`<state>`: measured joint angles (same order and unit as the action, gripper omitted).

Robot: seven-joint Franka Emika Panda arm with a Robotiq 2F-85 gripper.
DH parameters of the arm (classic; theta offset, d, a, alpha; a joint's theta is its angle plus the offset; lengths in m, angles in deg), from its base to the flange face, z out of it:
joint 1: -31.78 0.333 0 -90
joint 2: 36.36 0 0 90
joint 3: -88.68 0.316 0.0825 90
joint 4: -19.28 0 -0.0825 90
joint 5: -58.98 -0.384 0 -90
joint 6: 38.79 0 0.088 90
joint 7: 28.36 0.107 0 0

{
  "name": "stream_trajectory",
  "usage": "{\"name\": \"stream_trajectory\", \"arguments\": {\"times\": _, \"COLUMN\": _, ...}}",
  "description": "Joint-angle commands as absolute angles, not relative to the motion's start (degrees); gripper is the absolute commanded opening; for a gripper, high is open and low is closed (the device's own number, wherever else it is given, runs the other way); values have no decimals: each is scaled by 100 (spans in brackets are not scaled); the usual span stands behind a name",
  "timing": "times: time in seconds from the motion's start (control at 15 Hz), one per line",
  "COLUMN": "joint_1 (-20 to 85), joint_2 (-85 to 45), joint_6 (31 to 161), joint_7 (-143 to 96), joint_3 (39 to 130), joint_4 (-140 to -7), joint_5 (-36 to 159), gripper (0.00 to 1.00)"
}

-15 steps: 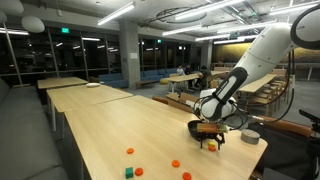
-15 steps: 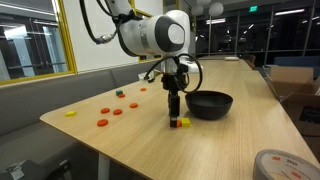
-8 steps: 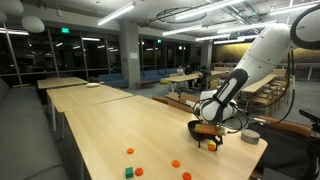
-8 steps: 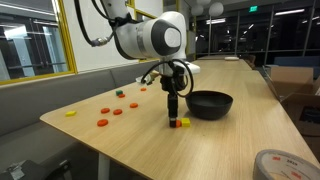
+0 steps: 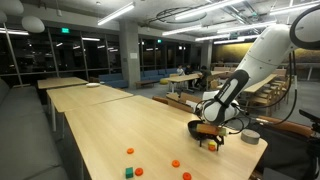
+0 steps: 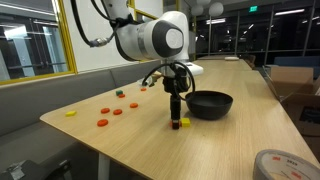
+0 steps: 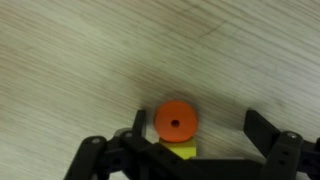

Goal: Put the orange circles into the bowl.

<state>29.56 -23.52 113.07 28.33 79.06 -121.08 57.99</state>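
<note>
1. In an exterior view, your gripper [image 5: 208, 140] points straight down at the table [image 5: 100, 125], just beside the black bowl [image 5: 197, 127]. The fingers are too small here to tell how far apart they stand. Four orange circles [image 5: 175, 162] lie loose on the wood, well apart from the bowl and nearer the table's front edge. A small green block [image 5: 129, 172] sits among them. A pale grey round object [image 5: 250, 136] rests by the table's edge on the far side of the bowl.

2. In an exterior view, your gripper [image 6: 177, 119] stands upright with its tips down at the table [image 6: 130, 140]. It is just beside the bowl [image 6: 210, 104], on the side that faces the loose pieces. A small orange-and-yellow bit shows at the tips, but the opening cannot be read from here. Several orange circles [image 6: 101, 123] lie in a cluster well apart from the bowl. A flat yellow piece [image 6: 70, 113] lies near the table's edge beyond them. A roll of tape [image 6: 283, 165] fills the near corner of the picture.

3. In the wrist view, your gripper [image 7: 198, 126] has its jaws spread wide and clamps nothing. One orange circle [image 7: 176, 121], with a small hole at its centre, lies on the wood between the fingers. It sits close against one finger [image 7: 140, 125] and well apart from the other. A yellow block [image 7: 182, 152] touches the circle's edge on the gripper's side.
</note>
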Motion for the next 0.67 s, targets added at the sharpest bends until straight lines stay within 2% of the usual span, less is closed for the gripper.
{"name": "stream_trajectory", "arguments": {"times": 0.0, "joint_1": 3035, "joint_2": -2440, "joint_6": 11338, "joint_7": 2929, "joint_3": 7796, "joint_4": -12176, "joint_5": 5926, "gripper": 73}}
{"name": "stream_trajectory", "arguments": {"times": 0.47, "joint_1": 2946, "joint_2": -2565, "joint_6": 11327, "joint_7": 2686, "joint_3": 7901, "joint_4": -12191, "joint_5": 5738, "gripper": 21}}
{"name": "stream_trajectory", "arguments": {"times": 0.6, "joint_1": 2917, "joint_2": -2603, "joint_6": 11330, "joint_7": 2556, "joint_3": 7928, "joint_4": -12203, "joint_5": 5694, "gripper": 25}}
